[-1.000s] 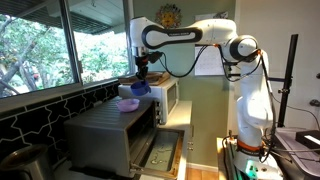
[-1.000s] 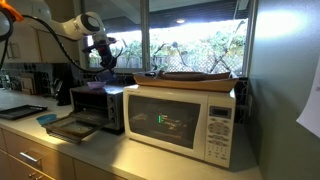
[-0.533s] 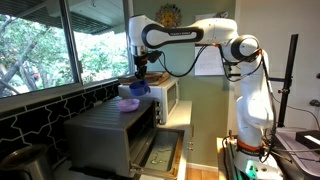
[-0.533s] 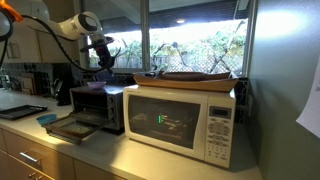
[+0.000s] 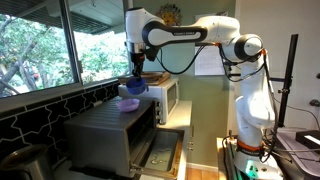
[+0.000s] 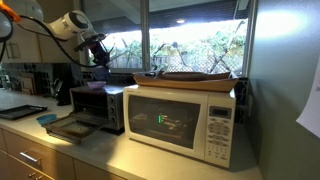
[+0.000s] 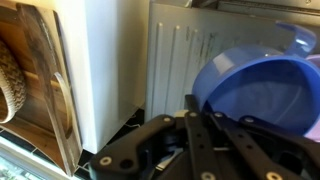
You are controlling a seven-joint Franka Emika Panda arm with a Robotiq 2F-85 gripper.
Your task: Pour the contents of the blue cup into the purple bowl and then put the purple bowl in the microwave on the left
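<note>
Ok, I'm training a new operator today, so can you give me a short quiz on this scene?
1. True or false: the oven has its door open.
2. Where is the bowl? A: on top of the oven. B: inside it. C: on its open door.
3. What does the tool hold?

Key: 1 true. 2 A. 3 the cup.

Bowl (image 5: 128,104) on toaster oven (image 5: 108,135) — microwave (image 5: 168,98) beside it.
</note>
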